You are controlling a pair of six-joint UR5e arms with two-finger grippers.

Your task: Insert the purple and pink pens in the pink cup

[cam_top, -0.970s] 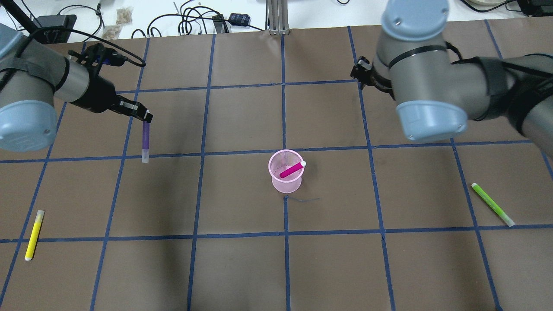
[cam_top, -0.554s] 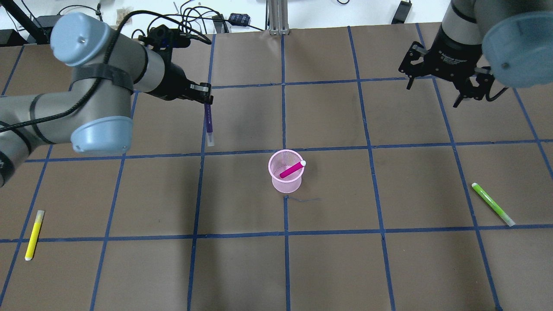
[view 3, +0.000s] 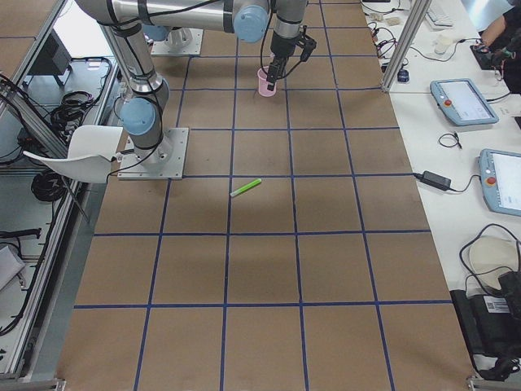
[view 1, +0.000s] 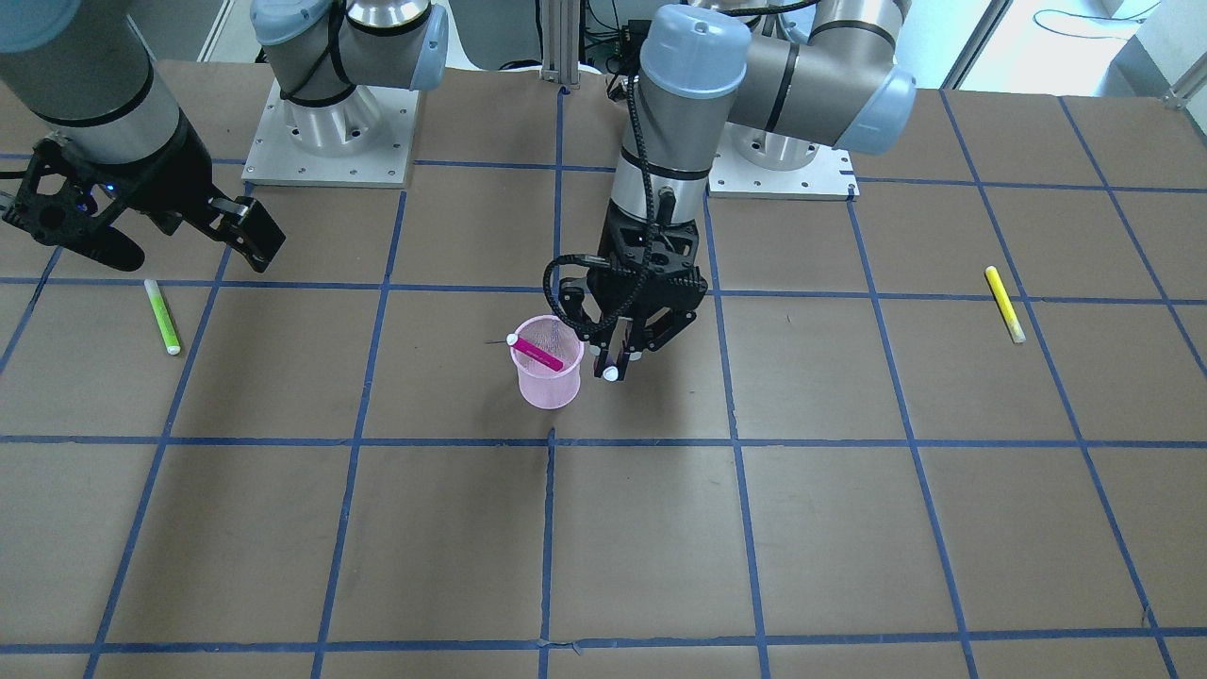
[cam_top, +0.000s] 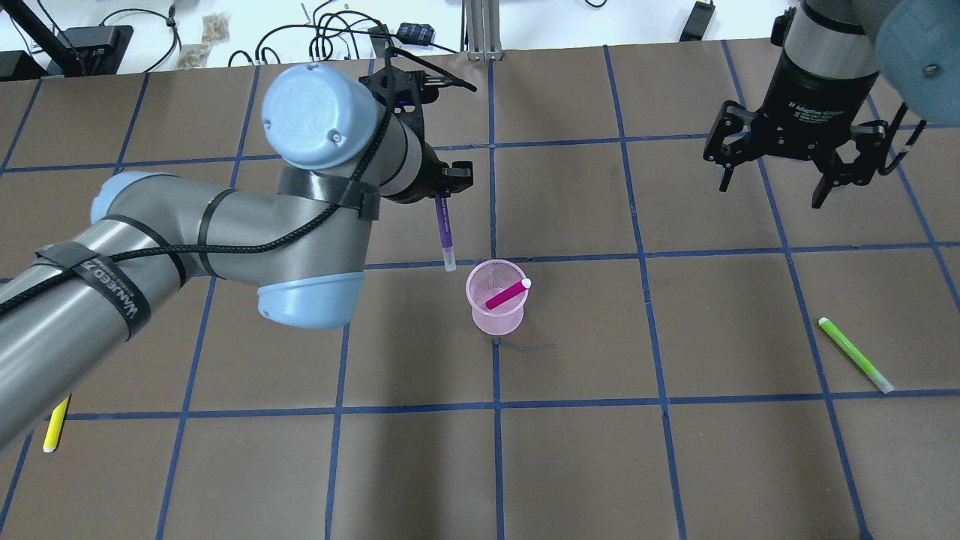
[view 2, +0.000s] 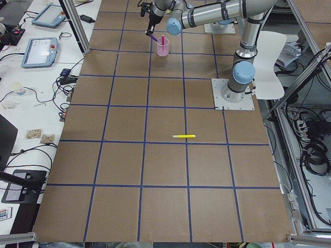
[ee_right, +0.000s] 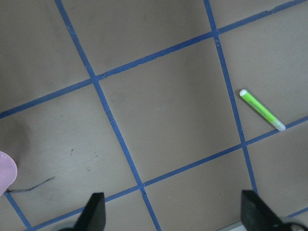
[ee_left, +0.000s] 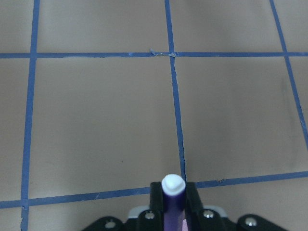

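Purple pen (cam_top: pixel 445 232) hangs upright, white end down, pinched in the left gripper (cam_top: pixel 444 189), just outside the pink cup (cam_top: pixel 496 324) at its 10 o'clock in the overhead view. Pink pen (cam_top: pixel 506 295) leans inside the cup. The front-facing view shows the purple pen's tip beside the cup wall; the left wrist camera shows its white end and purple barrel between the fingers. Right gripper (cam_top: pixel 771 193) hangs empty, jaws spread, toward 2 o'clock. The left arm partly covers a yellow pen (cam_top: pixel 51 431).

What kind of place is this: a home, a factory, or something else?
Most likely a robotics laboratory. Two robot arms are bolted on metal base plates to a table gridded with blue tape, and side benches carry touchscreen pendants and loose cables.
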